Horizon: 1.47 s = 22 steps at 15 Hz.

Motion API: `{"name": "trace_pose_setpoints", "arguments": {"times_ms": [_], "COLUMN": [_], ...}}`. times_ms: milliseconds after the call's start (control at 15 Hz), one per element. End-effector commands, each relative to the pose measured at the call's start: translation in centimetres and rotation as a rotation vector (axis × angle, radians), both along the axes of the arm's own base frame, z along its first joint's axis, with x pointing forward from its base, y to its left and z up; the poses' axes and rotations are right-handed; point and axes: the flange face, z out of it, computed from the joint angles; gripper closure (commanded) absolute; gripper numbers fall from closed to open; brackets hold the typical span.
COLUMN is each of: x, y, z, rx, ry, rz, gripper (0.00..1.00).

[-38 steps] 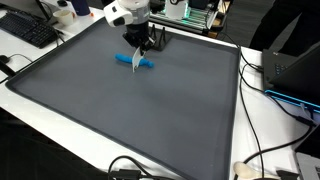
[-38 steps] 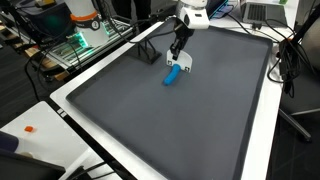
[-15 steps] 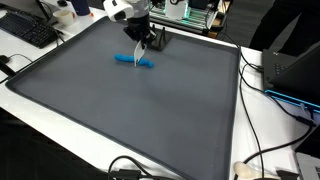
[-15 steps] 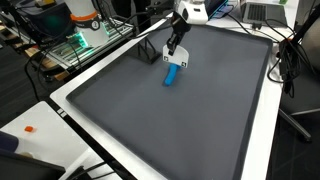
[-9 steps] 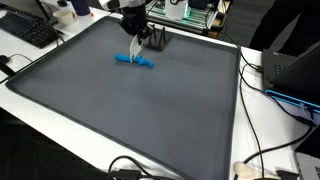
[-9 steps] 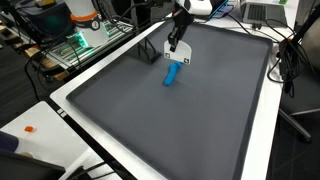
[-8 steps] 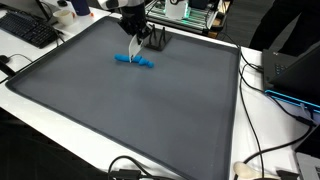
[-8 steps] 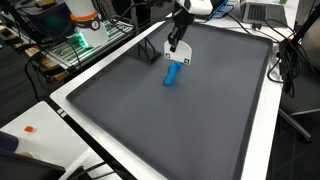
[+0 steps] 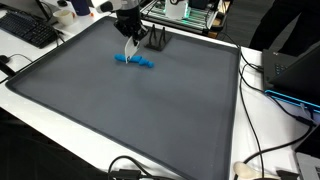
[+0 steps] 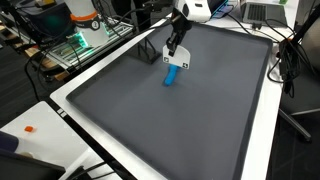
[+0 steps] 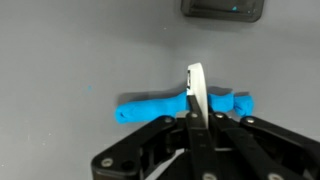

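Cluttered lab benches ring a white table point(image 9: 252, 120) covered almost wholly by a dark grey mat point(image 9: 120, 110). Toward the mat's far end lies a blue piece point(image 9: 134, 61), long and lumpy, flat on its side, as both exterior views show point(image 10: 173, 74). Right over it hangs the gripper point(image 9: 131, 42), fingers pressed together on a thin white strip point(image 11: 195, 90) that points down at the blue piece point(image 11: 160, 106). From where I stand I can't tell whether the strip's tip touches it or hovers just clear.

To my eye the arm is at the stage of bringing the strip back down to the blue piece. A move from here would call for a firm pinch and a slow, straight approach, since the piece looks free to roll or skid.

Just beyond, further back, sits a small black stand point(image 9: 157, 40). A keyboard point(image 9: 28, 30) lies off the far left corner, and cables point(image 9: 262, 165) trail at the near right.
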Motion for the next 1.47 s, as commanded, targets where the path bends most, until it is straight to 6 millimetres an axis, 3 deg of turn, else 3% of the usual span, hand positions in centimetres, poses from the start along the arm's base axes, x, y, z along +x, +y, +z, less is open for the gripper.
{"name": "trace_pose_setpoints", "arguments": {"times_ms": [0, 1400], "x": [0.4, 0.3], "y": [-0.6, -0.4], "z": [-1.1, -4.8], "rx": [-0.002, -0.041], "ry": [-0.005, -0.033], "rz": [0.022, 0.083], "gripper": [0.99, 0.99]}}
